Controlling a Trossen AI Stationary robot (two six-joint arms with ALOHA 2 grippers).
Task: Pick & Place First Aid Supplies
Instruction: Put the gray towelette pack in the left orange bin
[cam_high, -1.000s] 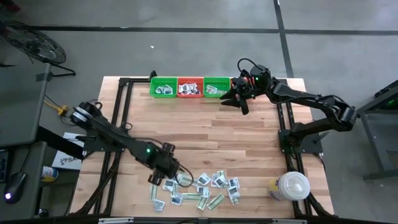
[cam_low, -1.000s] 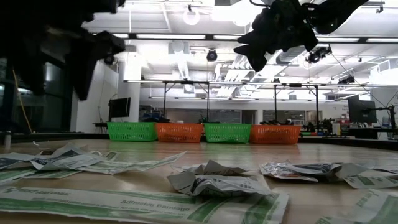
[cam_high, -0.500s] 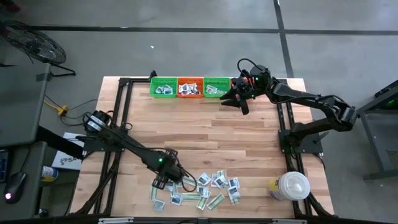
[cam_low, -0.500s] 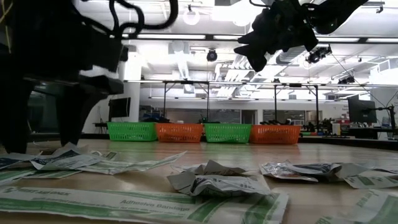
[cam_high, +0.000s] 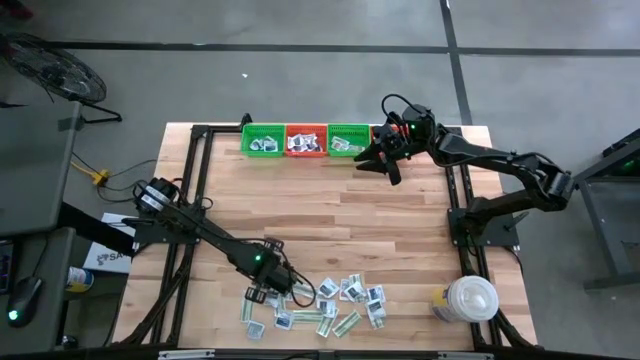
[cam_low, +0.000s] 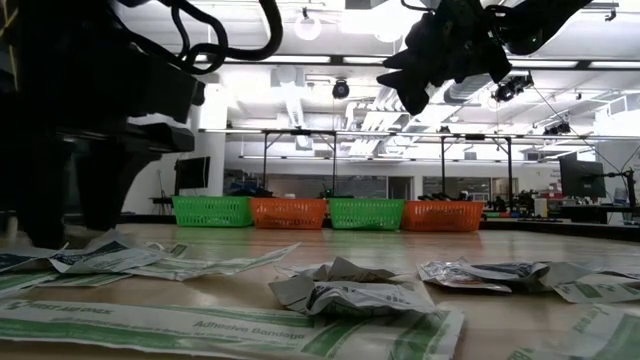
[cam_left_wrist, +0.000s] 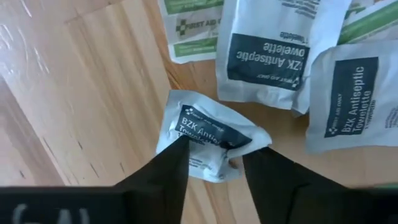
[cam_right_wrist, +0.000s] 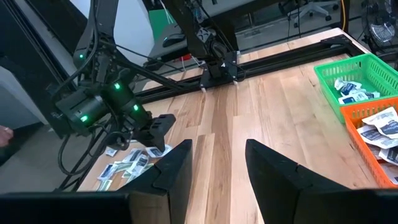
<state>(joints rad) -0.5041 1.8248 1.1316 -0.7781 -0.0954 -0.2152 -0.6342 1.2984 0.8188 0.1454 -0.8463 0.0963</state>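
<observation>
Since a second ago your left pincer (cam_left_wrist: 214, 163) had come almost straight down onto the first aid supplies (cam_high: 318, 305) at the near edge of the worktop (cam_high: 330, 200), and its jaws had begun to narrow. They straddled one crumpled white packet (cam_left_wrist: 208, 142), a finger on either side, not yet clearly clenched on it; I judge the pick was just starting. That packet read "BZK Antiseptic Towelette" in part, and two flat towelette packets (cam_left_wrist: 273, 46) lay just beyond the fingertips, with a strip marked "First Aid" beside them. Farther right, your right pincer (cam_high: 385, 162) hung above the far end near the baskets (cam_high: 305, 140), jaws parted and empty.
</observation>
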